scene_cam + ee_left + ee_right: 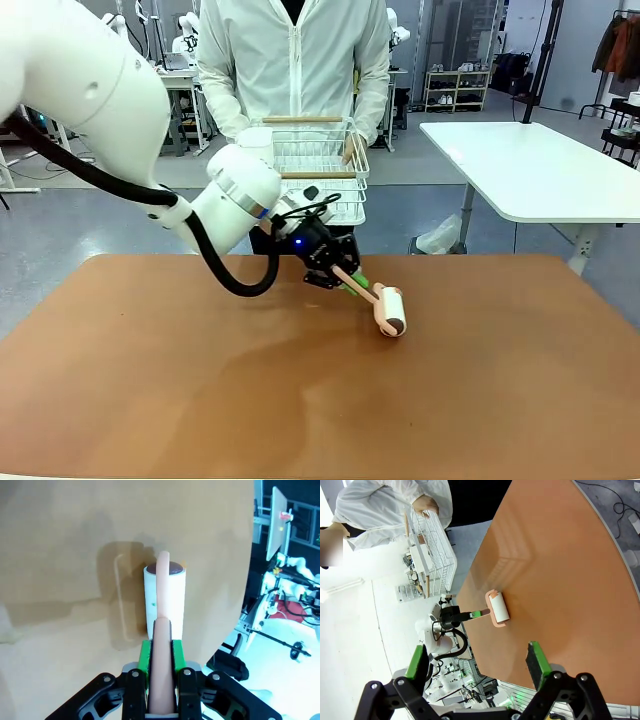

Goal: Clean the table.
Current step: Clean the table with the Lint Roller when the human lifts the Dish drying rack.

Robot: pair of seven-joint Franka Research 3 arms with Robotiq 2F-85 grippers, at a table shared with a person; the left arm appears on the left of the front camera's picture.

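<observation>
Left gripper [161, 652] clamped on the lint roller [390, 311]: keep its roll flat on the table [150, 380], stroking away from the wire rack [322, 160]

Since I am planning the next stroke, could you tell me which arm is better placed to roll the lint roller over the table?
Left. The left gripper is shut on the handle of the lint roller, its roll resting on the table. The right gripper hangs open, well away.

Lint roller [391, 311] on table [150, 380], rack [325, 155] beyond
</observation>
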